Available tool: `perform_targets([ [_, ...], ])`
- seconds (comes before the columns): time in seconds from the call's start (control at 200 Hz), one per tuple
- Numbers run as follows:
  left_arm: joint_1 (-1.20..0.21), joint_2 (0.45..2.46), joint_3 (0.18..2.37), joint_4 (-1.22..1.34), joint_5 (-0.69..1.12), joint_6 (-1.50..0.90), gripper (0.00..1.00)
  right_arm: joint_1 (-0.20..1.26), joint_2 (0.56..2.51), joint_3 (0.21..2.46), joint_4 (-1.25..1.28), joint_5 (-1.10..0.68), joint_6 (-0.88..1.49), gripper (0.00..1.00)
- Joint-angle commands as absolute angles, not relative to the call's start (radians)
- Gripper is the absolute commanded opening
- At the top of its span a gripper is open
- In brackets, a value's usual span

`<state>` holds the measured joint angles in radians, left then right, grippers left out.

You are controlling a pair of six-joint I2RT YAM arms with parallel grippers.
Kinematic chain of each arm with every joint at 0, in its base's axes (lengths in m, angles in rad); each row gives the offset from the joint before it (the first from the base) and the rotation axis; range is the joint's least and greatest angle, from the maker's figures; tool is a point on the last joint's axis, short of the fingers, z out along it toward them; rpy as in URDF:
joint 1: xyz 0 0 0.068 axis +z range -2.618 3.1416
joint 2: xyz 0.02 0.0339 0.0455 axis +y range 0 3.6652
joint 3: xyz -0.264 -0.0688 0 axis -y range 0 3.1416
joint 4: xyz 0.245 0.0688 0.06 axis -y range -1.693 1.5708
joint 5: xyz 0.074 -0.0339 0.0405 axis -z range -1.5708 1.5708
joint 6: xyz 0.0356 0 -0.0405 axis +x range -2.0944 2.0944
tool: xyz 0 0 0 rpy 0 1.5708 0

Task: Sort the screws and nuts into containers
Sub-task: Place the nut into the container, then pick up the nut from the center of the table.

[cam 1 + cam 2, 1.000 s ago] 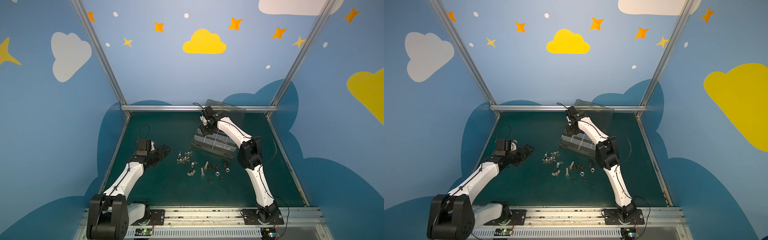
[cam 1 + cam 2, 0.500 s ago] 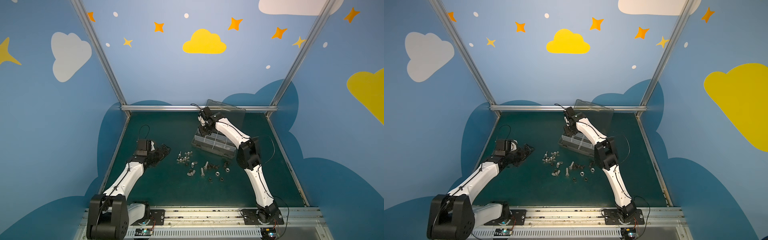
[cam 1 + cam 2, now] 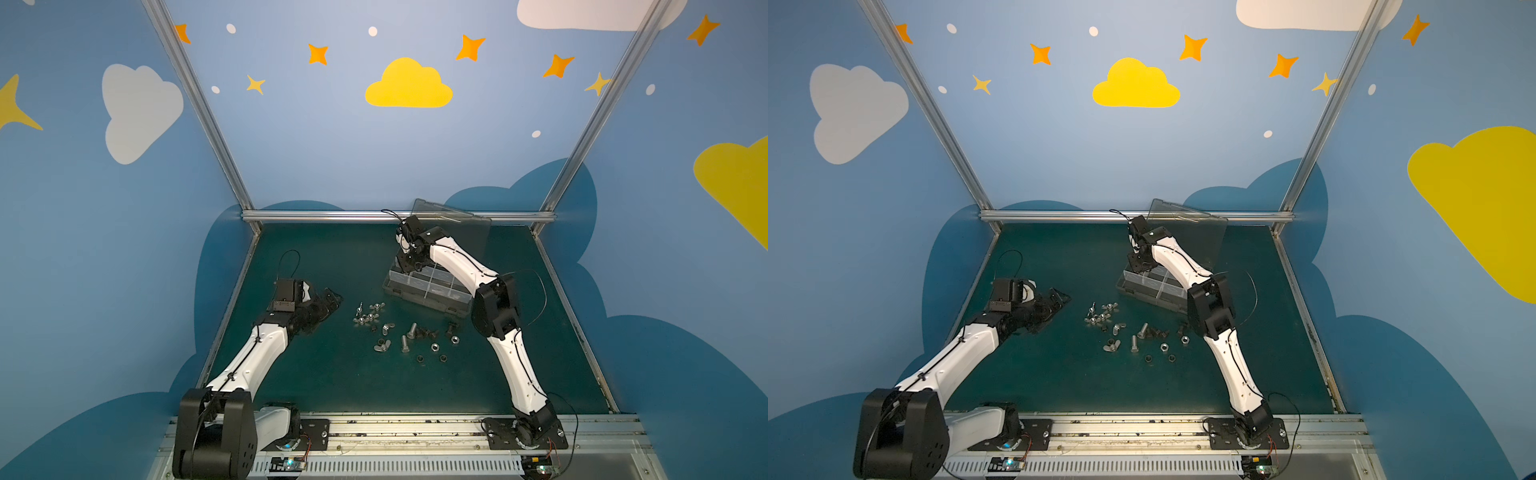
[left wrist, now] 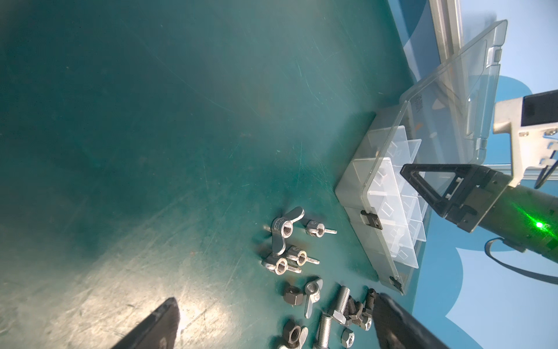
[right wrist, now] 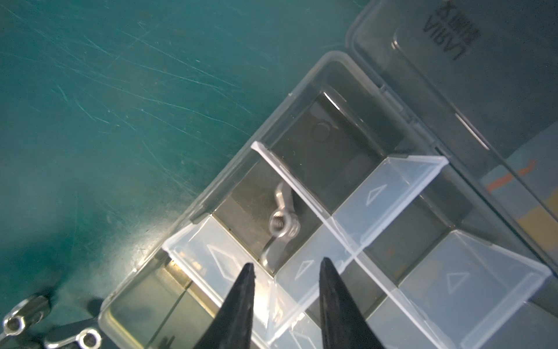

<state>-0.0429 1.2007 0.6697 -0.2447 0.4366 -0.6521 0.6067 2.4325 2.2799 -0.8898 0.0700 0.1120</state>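
Steel wing piece (image 5: 279,225): lies loose in an edge compartment of the box (image 5: 211,193), close beside a divider.
Right gripper (image 5: 285,266): over that compartment, tips apart, nothing between them.
Left gripper (image 4: 274,299): spread wide, empty, low over the mat, next to the pile.
Pile (image 3: 399,328): silver and black screws and nuts, scattered on the green mat (image 3: 332,382) just before the box.
Lid (image 3: 457,226): raised, leaning back.

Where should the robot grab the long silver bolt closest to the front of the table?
Probably take the bolt around the middle of its thin shank, coming straight down from above. It lies flat on the mat, so the jaws can close across its narrow width, and bare mat shows on both sides.
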Motion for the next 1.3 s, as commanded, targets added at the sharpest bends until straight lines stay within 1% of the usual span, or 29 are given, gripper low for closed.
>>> perform_targets([
  [0.0, -0.048, 1.192, 0.702, -0.261, 0.439, -0.656, 1.0, 0.609, 2.409, 2.304, -0.894, 0.081, 0.097, 0.37],
  [0.501, -0.054, 1.2, 0.709, -0.269, 0.433, -0.652, 1.0, 0.609, 2.234, 2.292, -0.949, 0.027, 0.069, 0.46],
  [0.816, -0.053, 1.213, 0.72, -0.273, 0.434, -0.646, 1.0, 0.615, 2.128, 2.186, -0.945, -0.003, 0.073, 0.52],
  [1.171, -0.054, 1.232, 0.734, -0.27, 0.442, -0.644, 1.0, 0.629, 2.054, 2.095, -0.946, -0.001, 0.064, 0.55],
  [1.297, -0.055, 1.244, 0.736, -0.263, 0.451, -0.648, 1.0, 0.63, 2.027, 2.047, -0.932, -0.051, 0.057, 0.56],
])
